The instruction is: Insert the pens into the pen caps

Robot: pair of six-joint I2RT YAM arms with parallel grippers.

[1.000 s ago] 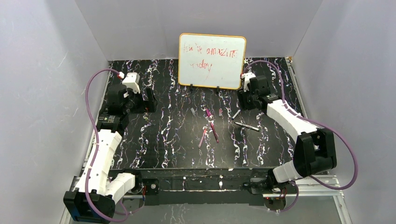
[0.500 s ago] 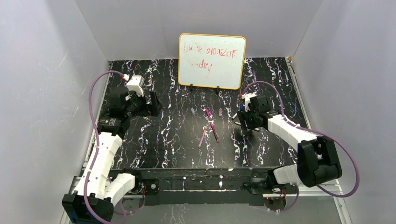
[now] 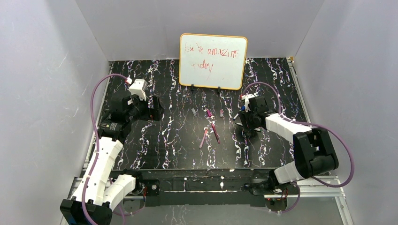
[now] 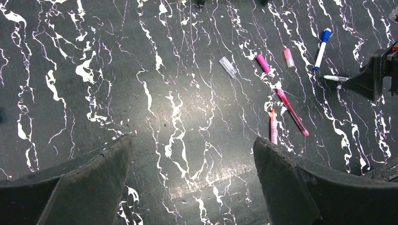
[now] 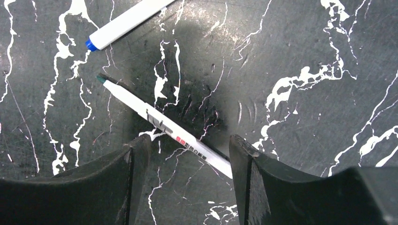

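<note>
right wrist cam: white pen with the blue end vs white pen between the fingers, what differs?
The blue-ended pen lies beyond the right tool; the dark-tipped pen runs between its open fingers. The blue-ended pen shows a plain barrel; the dark-tipped pen carries print. Both are white and lie flat on the table.

You have a pink pen (image 4: 292, 112) and a second pink pen (image 4: 273, 125) lying flat, close together. At their 12 o'clock, loose in a row: grey cap (image 4: 227, 66), magenta cap (image 4: 263, 63), pale pink cap (image 4: 288, 57). At 2 o'clock lie a blue-ended white pen (image 4: 322, 42) and a dark-tipped white pen (image 5: 164, 126).
</note>
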